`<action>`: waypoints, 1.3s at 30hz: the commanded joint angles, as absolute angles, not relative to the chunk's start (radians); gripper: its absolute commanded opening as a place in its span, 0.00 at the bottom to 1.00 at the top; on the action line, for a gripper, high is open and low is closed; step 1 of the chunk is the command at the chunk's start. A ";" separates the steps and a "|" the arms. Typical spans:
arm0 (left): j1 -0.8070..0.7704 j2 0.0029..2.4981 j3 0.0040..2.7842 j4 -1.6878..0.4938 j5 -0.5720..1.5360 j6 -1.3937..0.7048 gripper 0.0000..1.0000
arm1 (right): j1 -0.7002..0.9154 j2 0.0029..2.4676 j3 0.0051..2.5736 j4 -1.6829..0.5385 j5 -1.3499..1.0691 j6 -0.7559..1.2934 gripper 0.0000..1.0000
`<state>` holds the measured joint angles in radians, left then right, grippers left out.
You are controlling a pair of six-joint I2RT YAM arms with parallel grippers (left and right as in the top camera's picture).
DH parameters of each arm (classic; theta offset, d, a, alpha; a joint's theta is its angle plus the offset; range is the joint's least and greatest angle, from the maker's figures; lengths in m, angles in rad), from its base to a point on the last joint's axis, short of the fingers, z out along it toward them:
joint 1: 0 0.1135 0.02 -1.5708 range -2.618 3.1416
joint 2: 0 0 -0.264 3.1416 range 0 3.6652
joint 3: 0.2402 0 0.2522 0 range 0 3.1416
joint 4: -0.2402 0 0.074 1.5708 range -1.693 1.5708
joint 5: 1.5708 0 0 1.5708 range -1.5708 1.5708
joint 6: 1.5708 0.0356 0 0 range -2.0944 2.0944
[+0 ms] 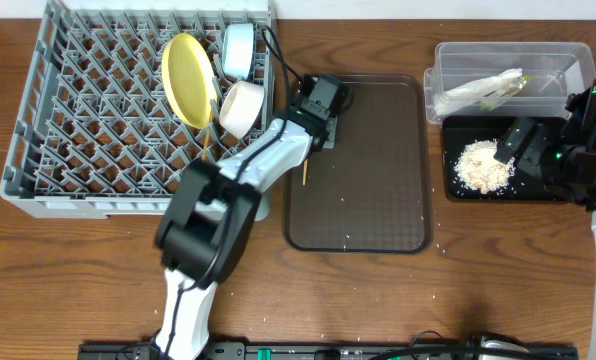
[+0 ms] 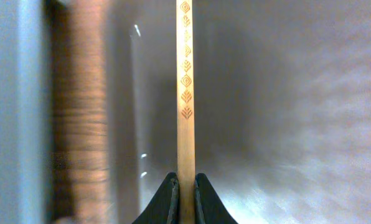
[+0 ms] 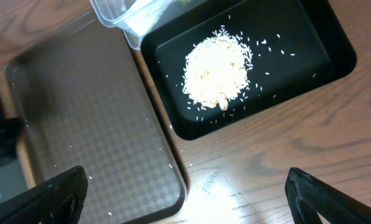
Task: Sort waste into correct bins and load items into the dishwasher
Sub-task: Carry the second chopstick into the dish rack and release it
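- Overhead: left gripper sits at the left rim of the brown tray, just beside the dish rack; a short end of a chopstick pokes out below the arm, along that rim
- Left wrist view: jaws pinched narrow on the chopstick, the dark fingertips flush against both its sides; the patterned end points away from the camera; background blurred, so cannot tell whether the stick is off the tray surface
- Right gripper hangs over the table edge of the black tray, jaws spread wide, nothing between them
- Waste looks sorted: rice crumbs heaped in the black tray; napkin and wrapper in the clear tub
- Rack load so far: yellow plate, light blue bowl and white bowl stand on edge among the pegs at the right side; cup and second chopstick not made out for certain
- Step in hand, as I judge it: loading the chopstick, grip just made; task well along
- Next move calls for: a lift clear of the tray rim, a short carry left over the rack's low wall, then a drop between pegs in a free cell; keep the long stick from knocking the bowls close by; a thin stick in a tip pinch may pivot, so slow wrist turns advised
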<state>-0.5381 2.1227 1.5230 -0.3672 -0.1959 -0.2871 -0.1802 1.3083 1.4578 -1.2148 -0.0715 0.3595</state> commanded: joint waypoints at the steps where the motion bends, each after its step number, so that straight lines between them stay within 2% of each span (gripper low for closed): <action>1: -0.538 1.915 1.532 -0.418 -0.194 -0.233 0.07 | -0.195 1.308 1.468 -1.216 -0.072 0.369 0.99; 4: -0.533 1.816 1.532 -0.486 -0.207 -0.206 0.07 | -0.195 1.308 1.468 -1.216 -0.072 0.370 0.99; 11: -0.494 1.678 1.532 -0.654 -0.389 -0.129 0.07 | -0.195 1.308 1.468 -1.216 -0.072 0.370 0.99; 16: -0.396 1.697 1.525 -0.754 -0.416 -0.036 0.08 | -0.195 1.308 1.468 -1.216 -0.072 0.369 0.99; 23: -0.215 1.757 1.520 -0.784 -0.368 -0.020 0.08 | -0.195 1.308 1.468 -1.216 -0.072 0.370 0.99; 32: -0.151 1.892 1.520 -0.777 -0.323 0.008 0.09 | -0.195 1.308 1.468 -1.216 -0.072 0.370 0.99; 34: -0.151 1.905 1.520 -0.777 -0.323 0.007 0.17 | -0.195 1.308 1.468 -1.216 -0.072 0.369 0.99; 36: -0.150 1.908 1.520 -0.777 -0.323 0.007 0.39 | -0.195 1.308 1.468 -1.216 -0.072 0.370 0.99; 39: -0.151 1.907 1.521 -0.778 -0.323 0.007 0.53 | -0.196 1.308 1.468 -1.216 -0.072 0.369 0.99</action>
